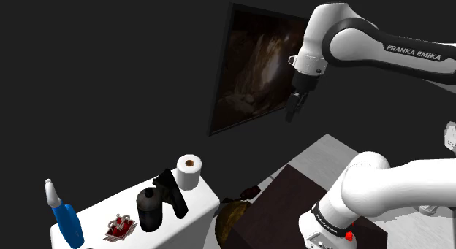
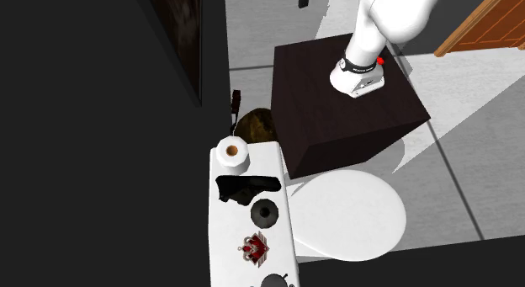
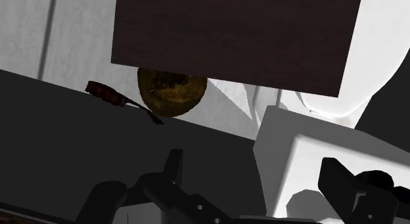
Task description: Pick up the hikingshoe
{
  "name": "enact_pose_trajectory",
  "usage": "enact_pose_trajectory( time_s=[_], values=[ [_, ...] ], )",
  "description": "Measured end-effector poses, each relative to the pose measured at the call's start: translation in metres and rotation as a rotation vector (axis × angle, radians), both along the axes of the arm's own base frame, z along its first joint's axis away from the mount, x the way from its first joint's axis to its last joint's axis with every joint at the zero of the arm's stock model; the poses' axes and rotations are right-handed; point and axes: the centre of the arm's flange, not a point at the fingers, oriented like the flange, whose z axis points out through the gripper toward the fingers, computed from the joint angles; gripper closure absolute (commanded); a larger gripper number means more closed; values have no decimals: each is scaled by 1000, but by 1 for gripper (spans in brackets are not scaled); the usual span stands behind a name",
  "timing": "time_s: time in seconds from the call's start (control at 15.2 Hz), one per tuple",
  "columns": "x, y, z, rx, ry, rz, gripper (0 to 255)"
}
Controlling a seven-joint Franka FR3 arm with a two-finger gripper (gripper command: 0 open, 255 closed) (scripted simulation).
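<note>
While the claw (image 1: pixel 291 116) hangs high in front of the dark framed picture (image 1: pixel 256 65), how far open it is I cannot tell, and it carries nothing I can see. The black hiking shoe (image 1: pixel 169 193) sits far below it and well apart, on the white toilet tank (image 1: pixel 203 205), just beside a paper roll (image 1: pixel 189 171) and a black spray can.

A black hiking shoe (image 2: pixel 246 187) lies on a white toilet tank (image 2: pixel 223 243), between a toilet-paper roll (image 2: pixel 231 152) and a round black object (image 2: pixel 264 212), with a red ornament (image 2: pixel 255 246) beyond. The white arm (image 2: pixel 374 24) stands on a dark box (image 2: pixel 336 117) just beside the tank. 1 brown rounded object (image 2: pixel 252 125) sits by the dark wall (image 2: pixel 101 117).
</note>
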Motion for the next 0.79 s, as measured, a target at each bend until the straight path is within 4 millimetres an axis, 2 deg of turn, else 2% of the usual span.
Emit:
enact_pose_trajectory(
  time_s=[0.13, 0.33, 0.59, 0.79],
  values=[
    [2, 5, -3, -2, 1, -2, 0],
    [9, 31, -23, -15, 3, -12, 0],
    [29, 79, -49, -35, 6, -29, 0],
    [44, 107, -73, -50, 8, -42, 0]
  ],
)
